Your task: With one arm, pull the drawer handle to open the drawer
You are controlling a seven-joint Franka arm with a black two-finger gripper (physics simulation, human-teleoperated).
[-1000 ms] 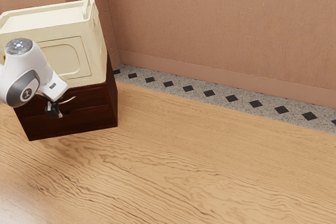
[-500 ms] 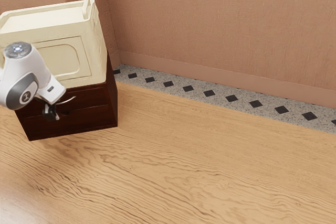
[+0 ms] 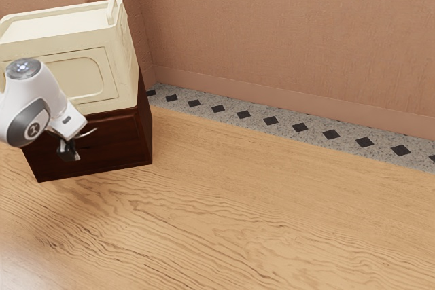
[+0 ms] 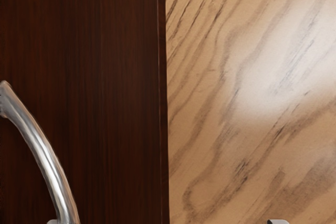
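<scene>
In the exterior view, the lower part of the frame and much of its middle are taken up by a wood-grained surface [image 3: 245, 222]. It is backed across the top by a pinkish-brown wall [image 3: 285, 32], and between the two a speckled grey band [image 3: 255, 121] set with black diamonds is laid, slanting down to the right edge. At the upper left a cream container [image 3: 75, 76] is seen, with an upright loop at its far top corner; it is carried by a dark wooden cabinet [image 3: 145, 130], placed lower in the left part of the frame. At the left edge both are partly covered by the white and grey arm [image 3: 41, 96].

On the cabinet's front, left of centre in the frame, the drawer [image 3: 119, 134] is found; whether it has been drawn out at all cannot be told. Just before that front the black claw [image 3: 68, 149] is held, below the arm's white end. Its fingertips [image 4: 278, 221] are set wide apart, and nothing is clamped between them. The curved metal handle [image 4: 42, 150] is seen at the lower left of the wrist view, mounted on the dark wood, and is passed across one of the fingertips there. Whether the two are touching cannot be made out.
</scene>
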